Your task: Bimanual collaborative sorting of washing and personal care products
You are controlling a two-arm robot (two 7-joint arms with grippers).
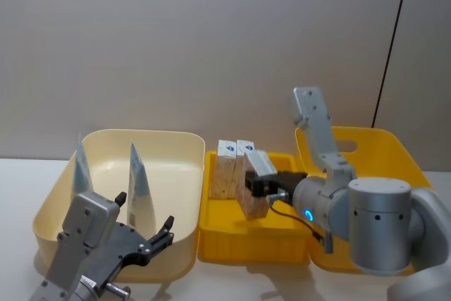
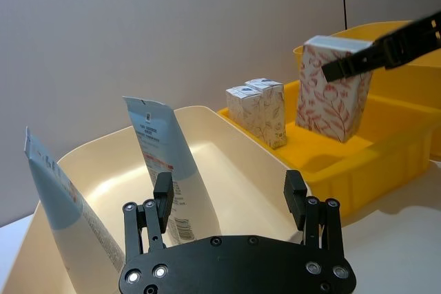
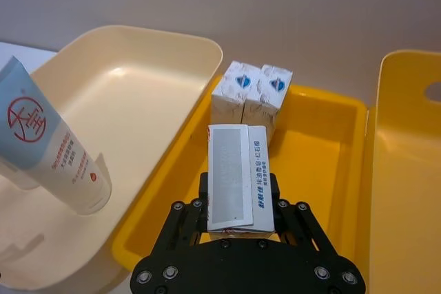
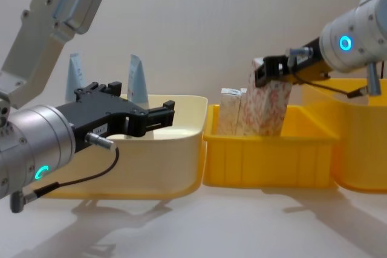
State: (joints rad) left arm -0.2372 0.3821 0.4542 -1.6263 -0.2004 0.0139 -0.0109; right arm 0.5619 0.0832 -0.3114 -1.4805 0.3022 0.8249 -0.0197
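The head view looks forward and down on the cream bin and the yellow bin. The chest view, lower, sees the same bins from the side (quite near). The left wrist view looks past the left gripper across both bins; the right wrist view looks down past the right gripper on the red-speckled carton.

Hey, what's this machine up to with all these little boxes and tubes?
The robot is sorting toiletries into bins. Its right gripper is shut on a red-speckled carton, held tilted with its lower end inside the small yellow bin, beside two beige-marbled cartons standing there. Its left gripper is open and holds nothing, hovering at the near side of the cream bin, where two white squeeze tubes stand on end.
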